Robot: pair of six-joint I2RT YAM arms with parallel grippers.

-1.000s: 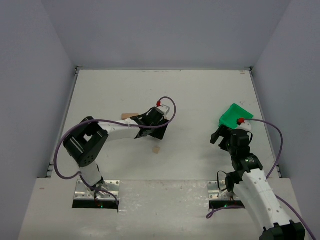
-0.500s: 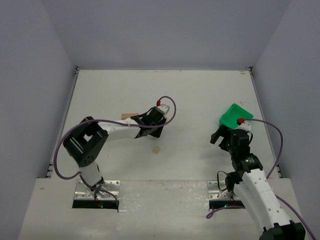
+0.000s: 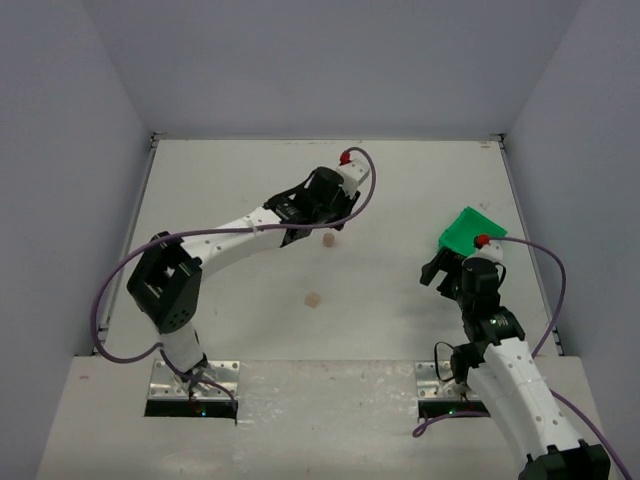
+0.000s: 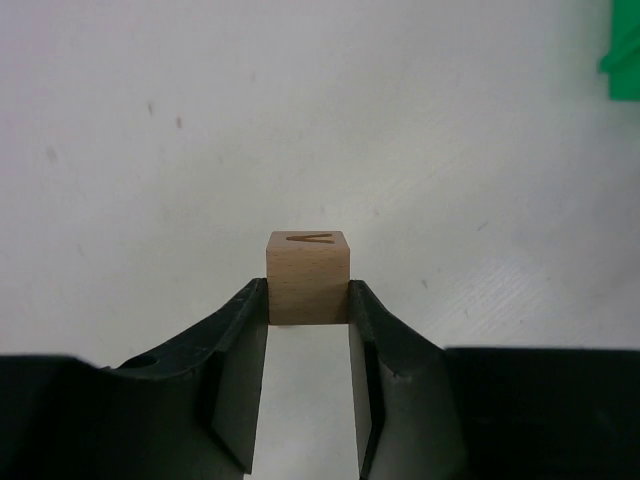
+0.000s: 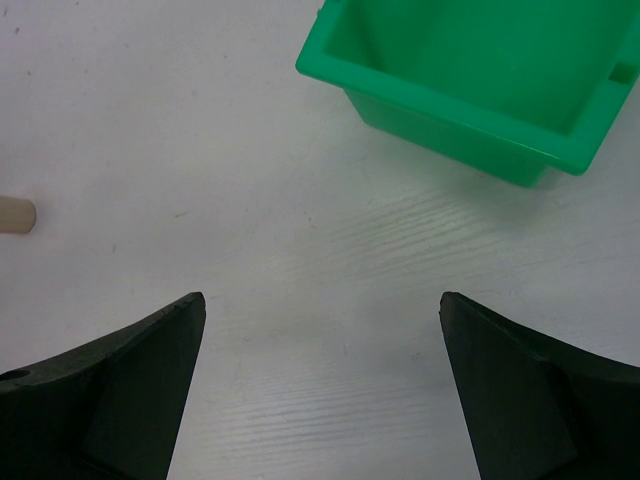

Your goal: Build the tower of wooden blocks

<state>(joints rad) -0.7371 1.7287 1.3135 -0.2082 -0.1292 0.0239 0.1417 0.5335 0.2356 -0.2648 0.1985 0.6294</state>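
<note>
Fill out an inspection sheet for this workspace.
Surface: white table, faintly marked.
Job's things: one wooden cube clamped in the left gripper; two more small wooden pieces lie loose on the table.
Clutter: green bin, nothing seen inside.
Grippers: left shut on the cube; right gripper open, holding nothing, near the bin.
Cables: purple cables loop off both arms.
Surroundings: plain grey walls.

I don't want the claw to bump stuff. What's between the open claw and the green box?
Nothing. In the right wrist view, only bare white table lies between the right gripper and the green bin.
</note>
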